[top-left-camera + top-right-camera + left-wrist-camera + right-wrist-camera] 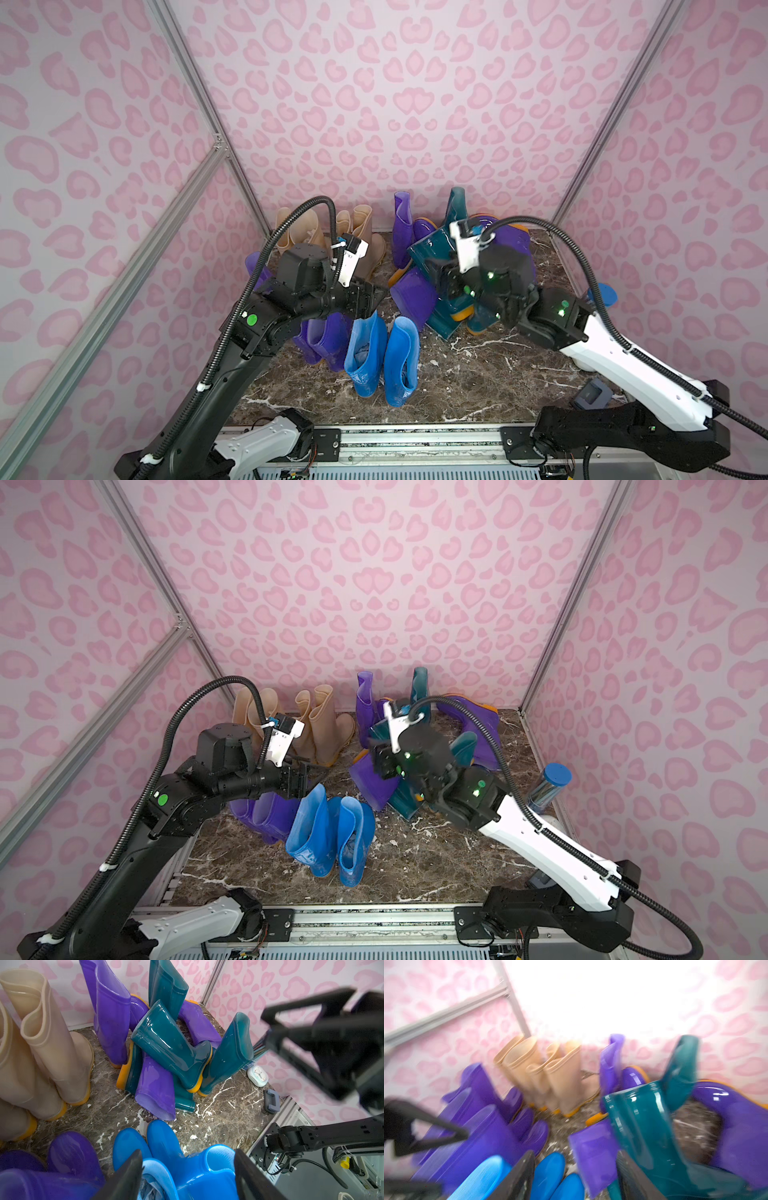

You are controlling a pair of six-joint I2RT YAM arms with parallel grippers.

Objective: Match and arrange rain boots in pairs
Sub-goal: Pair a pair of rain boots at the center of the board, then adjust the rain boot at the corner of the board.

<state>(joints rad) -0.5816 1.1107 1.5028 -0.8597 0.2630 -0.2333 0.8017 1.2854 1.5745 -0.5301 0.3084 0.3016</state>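
Observation:
Two bright blue rain boots (pixel 382 361) stand side by side at the middle front, next to a purple pair (pixel 322 338). Beige boots (pixel 359 226) stand at the back left. At the back right, teal (pixel 428 249) and purple boots (pixel 413 295) lie tangled in a pile, with a purple one (pixel 110 1012) and a teal one (pixel 168 982) upright behind. My left gripper (pixel 188 1167) hovers open just over the blue boots' tops (pixel 207 1169). My right gripper (pixel 576 1172) is open above the pile, over the lying purple boot's shaft (pixel 593 1151); that view is blurred.
A shiny cylinder with a blue cap (pixel 550 787) stands at the right wall. A small white clock (pixel 257 1076) and a grey device (pixel 271 1101) lie near it. Pink patterned walls close in three sides; a metal rail (pixel 415 440) runs along the front.

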